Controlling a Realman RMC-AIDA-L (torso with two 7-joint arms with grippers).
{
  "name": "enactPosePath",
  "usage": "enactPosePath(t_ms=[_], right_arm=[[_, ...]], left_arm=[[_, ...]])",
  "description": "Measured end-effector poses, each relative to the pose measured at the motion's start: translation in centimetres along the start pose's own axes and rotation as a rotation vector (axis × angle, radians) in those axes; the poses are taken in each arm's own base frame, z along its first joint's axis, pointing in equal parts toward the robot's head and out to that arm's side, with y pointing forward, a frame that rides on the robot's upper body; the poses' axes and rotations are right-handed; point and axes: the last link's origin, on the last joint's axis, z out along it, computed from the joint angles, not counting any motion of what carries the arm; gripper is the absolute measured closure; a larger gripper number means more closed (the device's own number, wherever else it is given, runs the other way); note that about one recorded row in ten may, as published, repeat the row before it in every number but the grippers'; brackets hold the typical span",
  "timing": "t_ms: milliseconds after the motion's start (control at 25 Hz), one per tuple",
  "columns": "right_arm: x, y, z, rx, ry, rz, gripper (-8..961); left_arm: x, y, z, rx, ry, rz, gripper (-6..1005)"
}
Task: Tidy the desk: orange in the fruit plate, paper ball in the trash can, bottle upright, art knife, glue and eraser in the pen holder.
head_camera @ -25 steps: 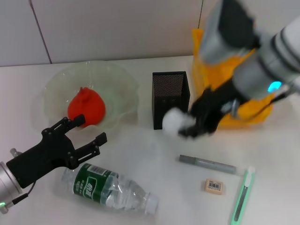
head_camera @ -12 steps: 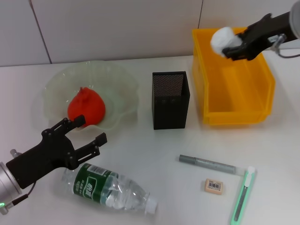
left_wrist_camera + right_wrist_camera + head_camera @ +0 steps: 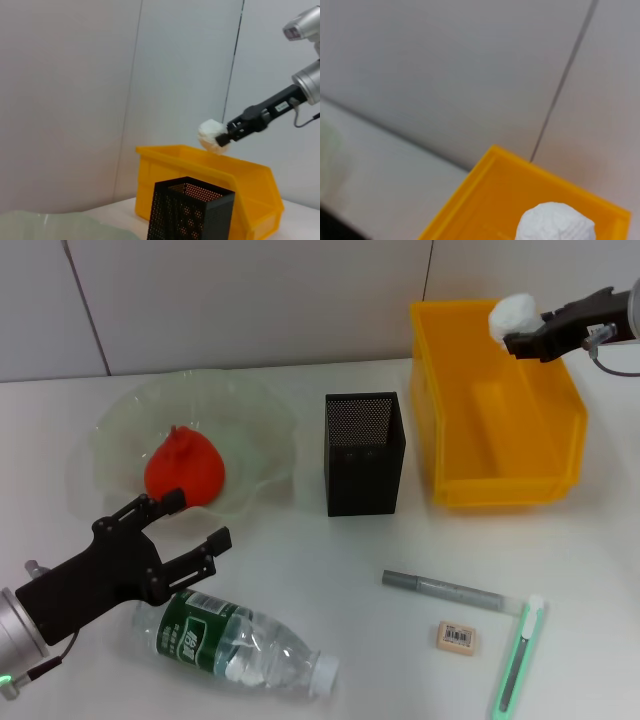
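Item in hand: crumpled white paper ball, pinched at the tip of the right gripper.

Change: one second ago the right gripper carried the ball low, in front of the black mesh pen holder. Half a second ago it was raised over the rear of the bright yellow rectangular plastic trash can. Now it has shifted further toward the can's far right corner, with the ball held above the rim. The left wrist view confirms the ball is held clear above the bin, not yet inside.

Meaning for the task: judged as the release step. The ball is placed over the opening, so letting go should drop it in, though its position near the back wall leaves less margin.

Appearance of the ball: rounded, wrinkled and faceted, matte white. It looks light and easily squashed.

Left gripper: fingers spread, holding nothing, hovering between the pale green wavy-rimmed glass fruit plate and the lying clear plastic bottle with the green label. It has barely moved.

Remaining:
- Red-orange round orange: in the plate.
- Bottle: on its side.
- Grey glue stick, beige eraser and green art knife: lying on the white desk.
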Motion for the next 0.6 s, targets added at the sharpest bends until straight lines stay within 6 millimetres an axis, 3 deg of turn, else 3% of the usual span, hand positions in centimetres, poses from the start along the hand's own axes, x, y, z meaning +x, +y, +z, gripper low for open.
enactPosePath(t_ms=[200,600], right_arm=[[0.35,-0.29,0.04,0.007,-0.031,0.051,401],[0.23,0.22,-0.47,-0.037,-0.044,0.069,199]], left_arm=[[-0.10,0.17,0.01,-0.010,-0.005,0.000,236],[-0.05,0.32,-0.07,-0.017,0.001,0.000,242]])
